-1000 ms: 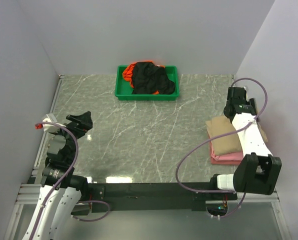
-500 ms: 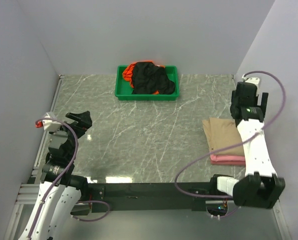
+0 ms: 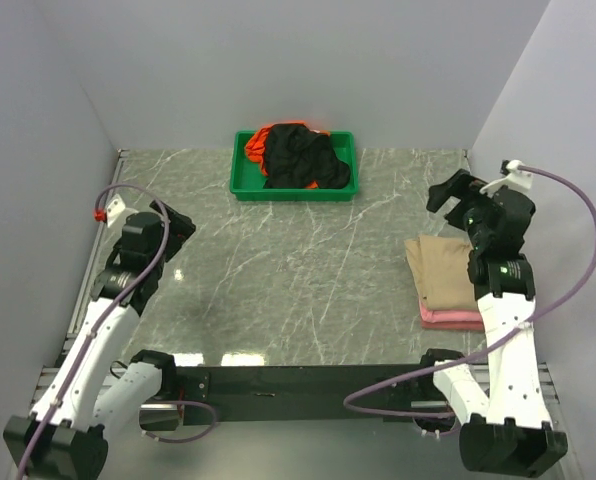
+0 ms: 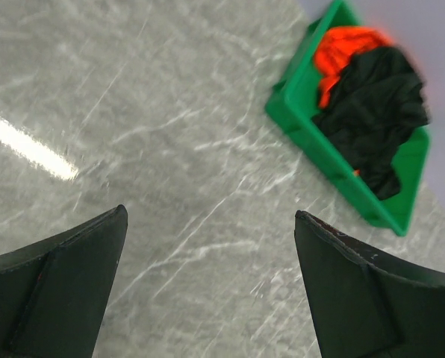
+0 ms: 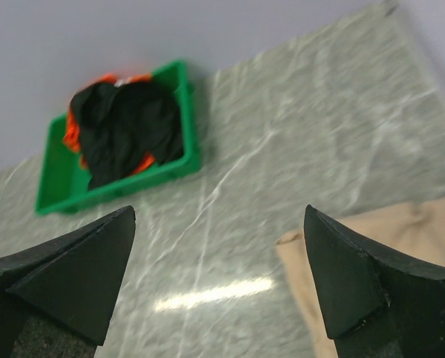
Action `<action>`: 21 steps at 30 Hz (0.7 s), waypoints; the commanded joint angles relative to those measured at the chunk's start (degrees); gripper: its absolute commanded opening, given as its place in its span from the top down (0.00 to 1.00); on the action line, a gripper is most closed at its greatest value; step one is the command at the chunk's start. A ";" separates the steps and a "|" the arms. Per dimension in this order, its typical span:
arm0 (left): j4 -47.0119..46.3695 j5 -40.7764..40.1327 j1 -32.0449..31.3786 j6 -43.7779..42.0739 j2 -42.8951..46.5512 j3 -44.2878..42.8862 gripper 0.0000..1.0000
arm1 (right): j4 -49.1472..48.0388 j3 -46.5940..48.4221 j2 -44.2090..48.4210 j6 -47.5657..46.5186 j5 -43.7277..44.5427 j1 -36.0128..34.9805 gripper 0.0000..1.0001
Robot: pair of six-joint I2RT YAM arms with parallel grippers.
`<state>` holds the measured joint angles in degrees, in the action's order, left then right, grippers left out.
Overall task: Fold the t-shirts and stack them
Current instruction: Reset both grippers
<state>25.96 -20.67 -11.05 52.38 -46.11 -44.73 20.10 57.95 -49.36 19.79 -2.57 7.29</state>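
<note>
Grey table (image 3: 278,280) being boxed by pale walls (image 3: 308,60), tan tee (image 3: 440,272) being held up by pink tee (image 3: 448,318) at right; black tee (image 3: 303,158), orange tee (image 3: 256,145) being held in green tray (image 3: 240,180); left gripper (image 4: 209,212), right gripper (image 5: 219,210) being held wide, empty

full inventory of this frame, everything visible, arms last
tray: 1, green, middle of the table's far edge
black tee: 1, black, bunched on top in the tray
orange tee: at least 1, orange, in the tray under the black one, showing at its left
tan tee: 1, tan, folded, right side of the table, on the pink one
pink tee: 1, pink, folded, under the tan one, near edge showing
table: 1, grey-green marble pattern
cables: 2, purple, one looping off each arm
left gripper: 1, black, open, empty, over the table's left side
right gripper: 1, black, open, empty, just beyond the folded stack
</note>
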 commanded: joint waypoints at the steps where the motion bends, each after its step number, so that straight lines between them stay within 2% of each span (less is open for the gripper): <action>1: 4.00 1.25 0.24 2.01 -3.37 -6.14 0.01 | -0.94 -2.22 -2.31 4.73 -11.93 0.18 0.00; 6: 7.79 2.29 0.24 0.44 -6.45 -12.48 0.01 | -8.74 -12.94 1.80 10.96 -14.13 0.09 0.00; 8: 7.71 1.68 0.15 0.71 -6.02 -13.10 0.01 | -8.24 -14.88 2.25 11.76 -15.88 0.01 0.00; 10: 4.83 1.94 0.24 -0.86 -4.26 -11.36 0.01 | -7.97 -15.85 2.69 11.68 -17.37 0.01 0.00; 15: -5.65 10.29 0.24 -4.48 1.27 -3.54 0.01 | -8.67 -16.82 2.34 8.34 -20.10 -0.17 0.00; 21: 0.58 13.45 0.24 -6.50 -3.89 -9.93 0.01 | -10.25 -17.35 3.57 7.28 -21.42 -0.17 0.00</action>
<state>26.22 -10.87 -11.00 48.31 -47.51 -50.61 13.61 40.80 -47.72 28.62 -21.54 7.27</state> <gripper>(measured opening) 0.994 0.998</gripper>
